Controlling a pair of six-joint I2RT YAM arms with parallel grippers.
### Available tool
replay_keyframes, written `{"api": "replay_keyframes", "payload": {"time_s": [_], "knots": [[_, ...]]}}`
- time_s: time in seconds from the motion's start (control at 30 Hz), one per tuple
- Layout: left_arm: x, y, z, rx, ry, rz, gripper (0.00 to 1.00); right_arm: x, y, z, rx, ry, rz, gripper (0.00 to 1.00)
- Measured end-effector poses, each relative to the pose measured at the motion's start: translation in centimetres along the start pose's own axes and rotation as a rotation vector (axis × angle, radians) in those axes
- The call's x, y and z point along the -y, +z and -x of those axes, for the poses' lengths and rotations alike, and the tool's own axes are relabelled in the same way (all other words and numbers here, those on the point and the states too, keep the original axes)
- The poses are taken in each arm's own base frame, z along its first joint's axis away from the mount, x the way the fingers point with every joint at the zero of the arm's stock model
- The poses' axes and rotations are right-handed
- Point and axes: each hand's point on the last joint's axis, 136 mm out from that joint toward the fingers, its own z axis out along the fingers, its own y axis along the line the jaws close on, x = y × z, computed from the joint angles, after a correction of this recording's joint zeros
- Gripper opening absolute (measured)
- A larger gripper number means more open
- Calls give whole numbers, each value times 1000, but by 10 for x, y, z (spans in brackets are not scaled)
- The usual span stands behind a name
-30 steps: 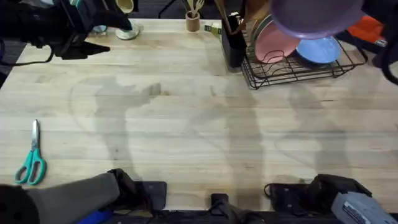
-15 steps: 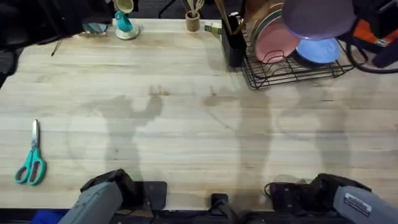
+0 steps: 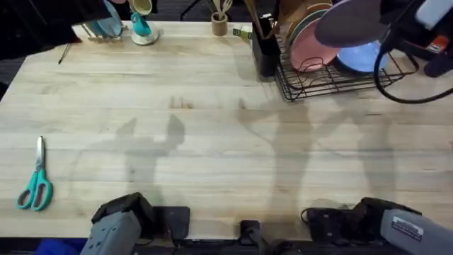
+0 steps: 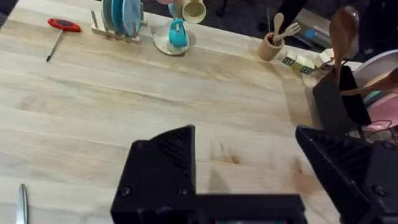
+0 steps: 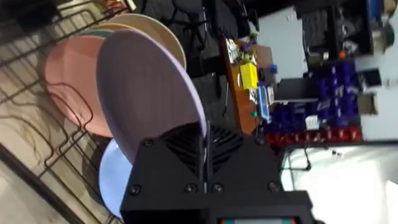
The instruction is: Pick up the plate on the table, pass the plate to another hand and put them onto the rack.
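The lavender plate (image 3: 350, 21) hangs tilted over the far right of the table (image 3: 212, 142), just above the black wire rack (image 3: 340, 76). My right gripper (image 5: 205, 144) is shut on the plate (image 5: 149, 93) at its rim, with the plate nearly on edge. A pink plate (image 3: 311, 51) stands in the rack's slots and a blue plate lies flat in the rack below it. My left gripper (image 4: 249, 165) is open and holds nothing, hovering over bare wood well left of the rack.
A black utensil caddy (image 3: 265, 46) with wooden spoons stands at the rack's left end. At the back left are a wooden stand with teal plates (image 3: 106, 27), a mug tree (image 3: 141, 28) and a red-handled tool (image 4: 62, 26). Teal scissors (image 3: 34, 185) lie at the left edge.
The left arm has moved further toward the far left corner. The plate has sunk lower over the rack and turned more on edge in the right gripper.
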Motion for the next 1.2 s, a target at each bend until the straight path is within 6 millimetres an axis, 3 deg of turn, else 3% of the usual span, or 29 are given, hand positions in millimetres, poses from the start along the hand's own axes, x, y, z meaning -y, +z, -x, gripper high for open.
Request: {"api": "replay_keyframes", "payload": {"time_s": [0.33, 0.73, 1.0, 1.1, 1.2], "knots": [[-1, 2, -1, -6, -25, 3, 996, -35, 17, 1, 66, -143, 126, 29], [-4, 7, -3, -26, -35, 12, 995, -97, 70, -16, 128, -273, 294, 29], [-4, 7, -2, -26, -36, 12, 995, -100, 85, -18, 142, -305, 290, 32], [-4, 7, -2, -26, -36, 12, 995, -99, 85, -18, 144, -308, 289, 99], [-4, 7, -2, -26, -36, 12, 995, -104, 86, -18, 148, -306, 304, 321]]}}
